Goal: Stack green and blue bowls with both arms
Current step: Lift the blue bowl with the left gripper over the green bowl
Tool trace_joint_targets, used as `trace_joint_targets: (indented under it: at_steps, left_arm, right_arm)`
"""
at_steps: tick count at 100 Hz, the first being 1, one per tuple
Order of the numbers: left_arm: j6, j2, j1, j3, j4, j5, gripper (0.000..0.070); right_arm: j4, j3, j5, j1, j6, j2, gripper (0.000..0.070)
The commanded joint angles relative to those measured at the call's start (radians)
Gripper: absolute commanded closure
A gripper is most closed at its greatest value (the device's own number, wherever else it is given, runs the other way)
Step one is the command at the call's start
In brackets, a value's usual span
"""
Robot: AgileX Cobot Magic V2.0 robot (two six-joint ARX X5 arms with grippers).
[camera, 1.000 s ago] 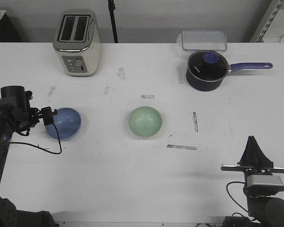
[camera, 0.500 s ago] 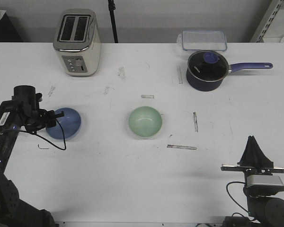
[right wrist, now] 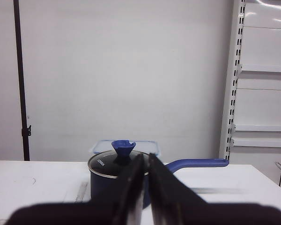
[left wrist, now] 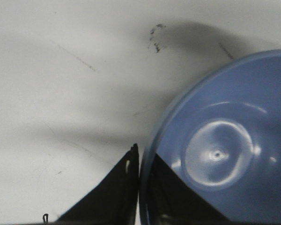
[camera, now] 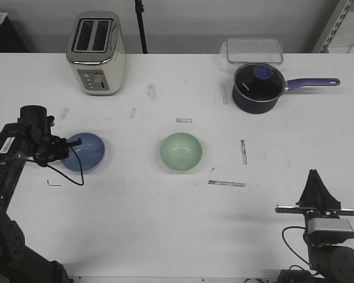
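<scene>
blue bowl [camera: 85,151] sits at nine o'clock on the scuffed white table [camera: 165,218], its rim pinched by the left gripper [camera: 64,147]. green bowl [camera: 181,152] lies at centre. right gripper [camera: 318,187], fingers together, waits at five o'clock. grey wall [right wrist: 122,70] behind.

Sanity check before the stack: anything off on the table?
Nothing stands out. Blue bowl and green bowl sit upright and apart; the left gripper straddles the blue bowl's rim. Otherwise just a toaster, a lidded pot, a clear container, scuffs and tape marks on the table.
</scene>
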Motion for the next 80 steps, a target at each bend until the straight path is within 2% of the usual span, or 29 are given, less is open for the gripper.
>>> trace_joint_targets:
  at_steps: [1,18,29,55,80]
  left_arm:
    - [-0.007,-0.009,-0.008,0.08,-0.023,0.003,0.07]
    - [-0.039,-0.009,-0.068,0.26,-0.127,0.025,0.07]
    - [-0.068,-0.009,-0.124,0.332,-0.138,0.025,0.07]
    - [-0.138,0.023,-0.337,0.441,-0.137,0.025,0.07]
    - [-0.159,0.204,-0.547,0.628,-0.212,0.026,0.07]
  right_arm:
    - [0.01,0.004,0.003,0.0,-0.005,-0.001,0.0696]
    - [0.01,0.004,0.003,0.001,-0.005,-0.001,0.0696]
    - [0.01,0.004,0.003,0.0,-0.005,-0.001,0.0696]
    - [0.01,0.004,0.003,0.001,-0.005,-0.001,0.0697]
    - [0.01,0.004,0.003,0.0,-0.005,-0.001,0.0696]
